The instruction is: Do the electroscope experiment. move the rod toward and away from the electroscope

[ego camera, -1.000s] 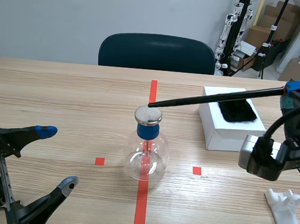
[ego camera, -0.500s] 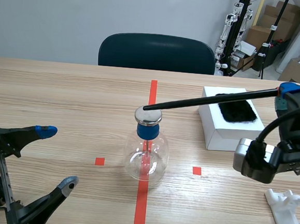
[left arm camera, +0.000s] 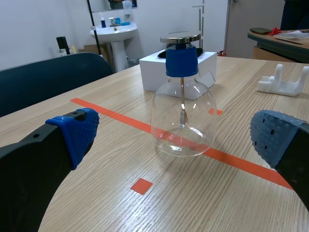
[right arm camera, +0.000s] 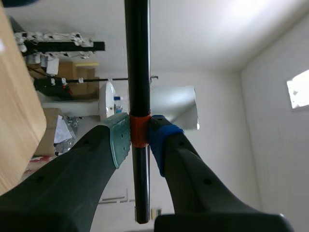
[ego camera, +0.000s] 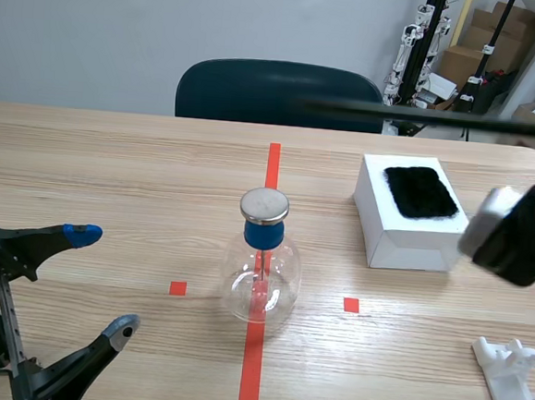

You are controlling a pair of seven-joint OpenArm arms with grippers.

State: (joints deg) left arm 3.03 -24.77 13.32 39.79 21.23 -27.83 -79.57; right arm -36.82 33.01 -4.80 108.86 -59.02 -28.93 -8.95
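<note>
Rod [ego camera: 422, 116]: held high and level over the far side of the table [ego camera: 112, 169], well above the electroscope [ego camera: 261, 264] and apart from it. It is smeared in the scene view. Its free end is seen against the chair [ego camera: 280, 94], and its other end is cut off at the picture's edge.

In the right wrist view the rod [right arm camera: 137, 58] is clamped by the right gripper [right arm camera: 139, 140]. Both pads are pressed on an orange band [right arm camera: 139, 130]. The rod's forward end is cut off there.

Electroscope: upright on the red centre tape, a clear flask topped by a blue stopper [ego camera: 263, 234] and a metal disc [ego camera: 264, 205]. A thin stem is seen inside [left arm camera: 182, 116], but the set of its leaves cannot be made out.

Left gripper [ego camera: 103, 282]: low, near the table's front, fingers spread wide, nothing held. The electroscope is framed between them, ahead, untouched. The arm is cut off by the picture's edge.

Right arm: only a grey wrist block [ego camera: 515, 238] is seen in the scene view, blurred. The gripper itself is mostly out of frame.

White box [ego camera: 404, 234]: beside the electroscope, with a black pad [ego camera: 420, 192] laid on top. In the left wrist view it is partly hidden behind the flask.

White holder [ego camera: 513, 372]: near the table's front on the right arm's side, partly cut off.

Cartons [ego camera: 484, 41]: behind the table, too far off for any print to be read.
</note>
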